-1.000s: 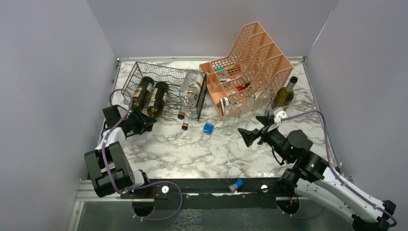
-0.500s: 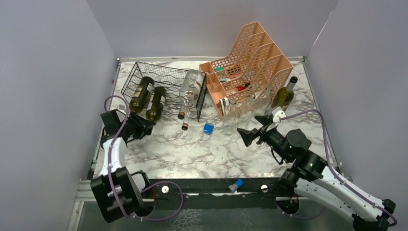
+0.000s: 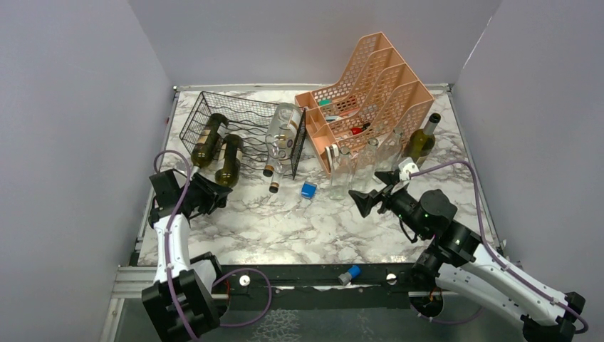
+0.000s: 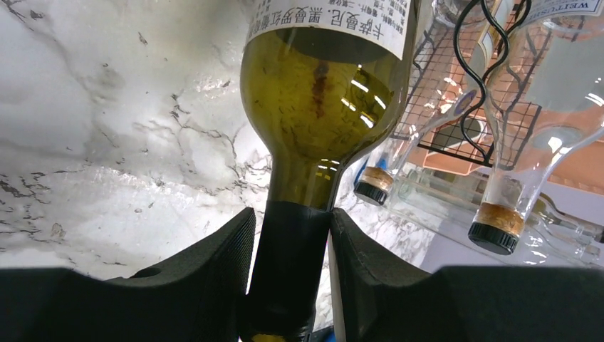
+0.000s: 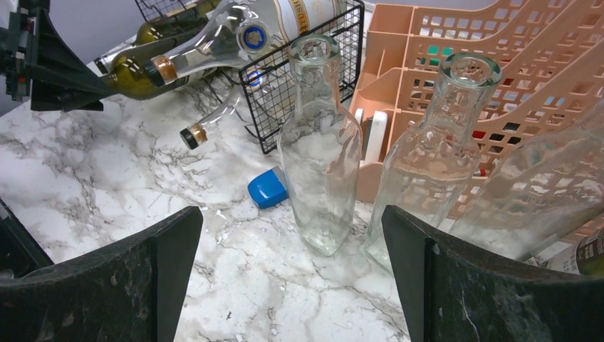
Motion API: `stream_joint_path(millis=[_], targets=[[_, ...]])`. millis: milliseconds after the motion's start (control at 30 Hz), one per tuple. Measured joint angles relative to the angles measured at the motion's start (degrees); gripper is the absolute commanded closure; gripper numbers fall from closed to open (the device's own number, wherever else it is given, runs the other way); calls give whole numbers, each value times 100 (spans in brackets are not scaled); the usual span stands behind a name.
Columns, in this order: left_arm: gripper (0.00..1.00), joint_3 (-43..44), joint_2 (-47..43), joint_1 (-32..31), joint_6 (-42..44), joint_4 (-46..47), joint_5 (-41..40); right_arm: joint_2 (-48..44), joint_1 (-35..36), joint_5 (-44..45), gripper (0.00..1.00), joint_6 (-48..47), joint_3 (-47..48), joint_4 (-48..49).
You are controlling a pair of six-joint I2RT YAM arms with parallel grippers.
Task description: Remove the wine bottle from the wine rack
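Note:
The black wire wine rack (image 3: 246, 125) stands at the back left and also shows in the right wrist view (image 5: 303, 68). A dark green wine bottle (image 3: 229, 162) lies with its base in the rack and its neck sticking out toward the front. My left gripper (image 3: 205, 194) is shut on its black-capped neck (image 4: 288, 263), with the bottle's shoulder (image 4: 324, 100) just above the fingers. A second dark bottle (image 3: 206, 140) and a clear bottle (image 3: 283, 132) lie in the rack. My right gripper (image 3: 370, 199) is open and empty (image 5: 292, 278) at mid-table.
A peach perforated file organizer (image 3: 370, 92) stands at the back right. Empty clear glass bottles (image 5: 320, 142) stand in front of it, with a green bottle (image 3: 422, 139) beside them. A small blue object (image 3: 308, 189) lies on the marble.
My left gripper has drawn back toward the near left edge with the dark green bottle, which has slid partway out of the rack. The right arm has barely moved.

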Motion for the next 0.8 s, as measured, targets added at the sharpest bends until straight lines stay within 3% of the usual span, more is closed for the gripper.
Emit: stream_joint_path(millis=[333, 800], targets=[[93, 59, -560, 2, 157, -568, -251, 201, 0, -105, 0, -105, 2, 0], [100, 723, -599, -2, 765, -1711, -612, 170, 0, -243, 0, -114, 4, 0]])
